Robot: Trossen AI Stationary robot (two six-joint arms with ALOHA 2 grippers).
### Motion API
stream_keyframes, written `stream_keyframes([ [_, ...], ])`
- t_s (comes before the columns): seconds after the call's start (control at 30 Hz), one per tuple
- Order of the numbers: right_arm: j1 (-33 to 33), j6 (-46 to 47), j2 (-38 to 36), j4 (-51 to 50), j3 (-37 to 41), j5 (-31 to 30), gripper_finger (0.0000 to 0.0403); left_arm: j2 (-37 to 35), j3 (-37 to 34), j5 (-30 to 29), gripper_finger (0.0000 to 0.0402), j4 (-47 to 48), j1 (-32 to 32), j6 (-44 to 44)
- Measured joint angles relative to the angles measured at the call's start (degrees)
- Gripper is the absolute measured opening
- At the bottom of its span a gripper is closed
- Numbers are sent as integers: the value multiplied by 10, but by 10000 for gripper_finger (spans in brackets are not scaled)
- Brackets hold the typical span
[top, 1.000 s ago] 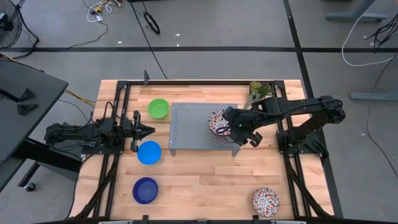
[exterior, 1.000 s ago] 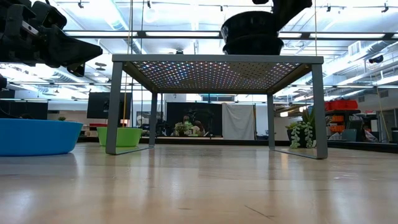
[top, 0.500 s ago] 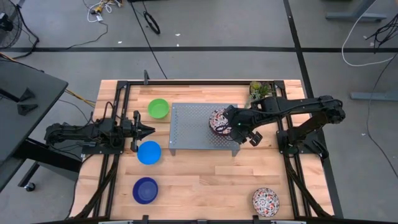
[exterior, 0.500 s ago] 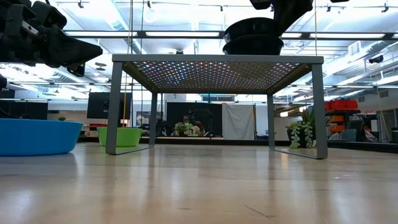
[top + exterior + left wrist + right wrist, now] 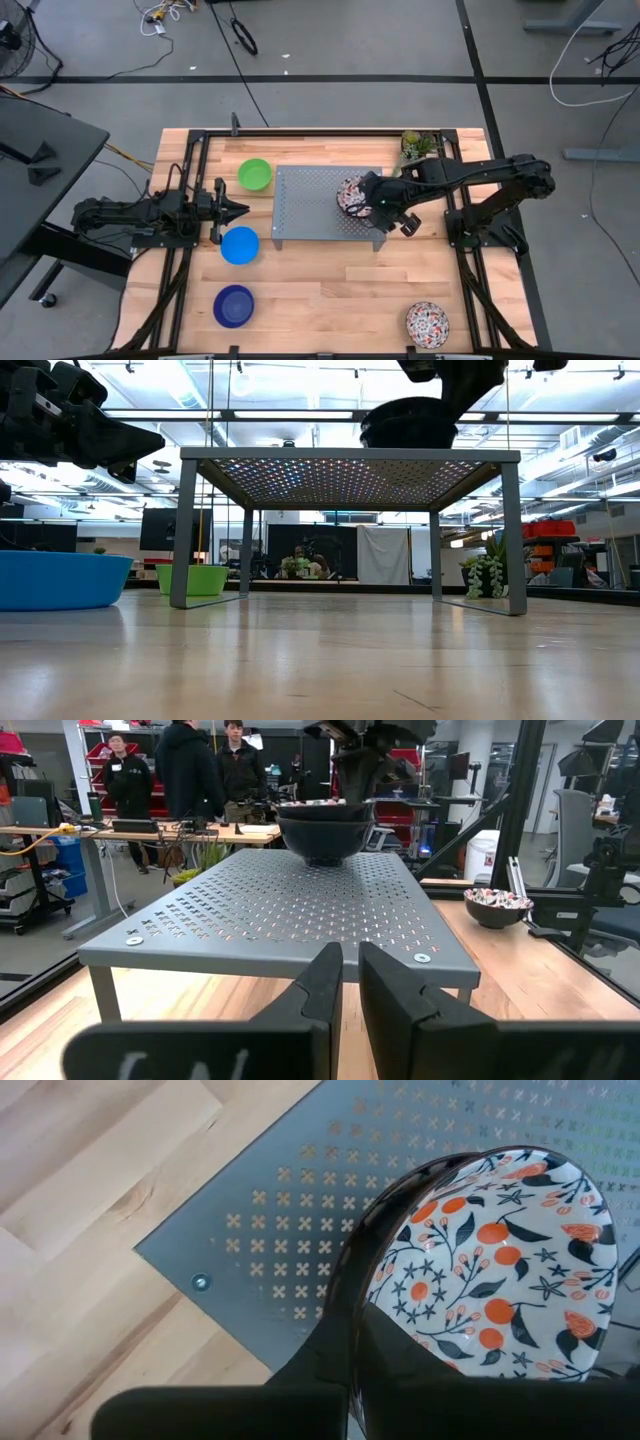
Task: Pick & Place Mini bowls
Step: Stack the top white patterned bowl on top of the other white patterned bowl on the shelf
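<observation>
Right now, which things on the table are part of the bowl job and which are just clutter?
Job:
green bowl
light blue bowl
dark blue bowl
floral bowl on the stand, in the right gripper
floral bowl near the front edge

Not job:
stand
plant
left gripper, idle by the stand

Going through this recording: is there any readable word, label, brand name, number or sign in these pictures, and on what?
None can be read.
The floral bowl held by the right tool on the metal stand carries only a flower pattern, no text.
The green bowl, light blue bowl and dark blue bowl are plain.
Red shelving in the room behind, in the left wrist view, shows nothing legible.
</observation>
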State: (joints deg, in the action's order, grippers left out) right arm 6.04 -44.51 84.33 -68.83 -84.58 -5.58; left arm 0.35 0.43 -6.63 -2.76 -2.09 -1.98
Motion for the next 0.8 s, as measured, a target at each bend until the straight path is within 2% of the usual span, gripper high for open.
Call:
stream_keyframes([
  [0.33, 0, 2, 0, 5, 0, 0, 5, 0, 0, 0, 44, 0, 0, 0],
  [0.6, 0, 6, 0, 9, 0, -2, 62, 0, 0, 0, 44, 0, 0, 0],
  [0.8, 0, 6, -1, 12, 0, -2, 87, 0, 0, 0, 44, 0, 0, 0],
])
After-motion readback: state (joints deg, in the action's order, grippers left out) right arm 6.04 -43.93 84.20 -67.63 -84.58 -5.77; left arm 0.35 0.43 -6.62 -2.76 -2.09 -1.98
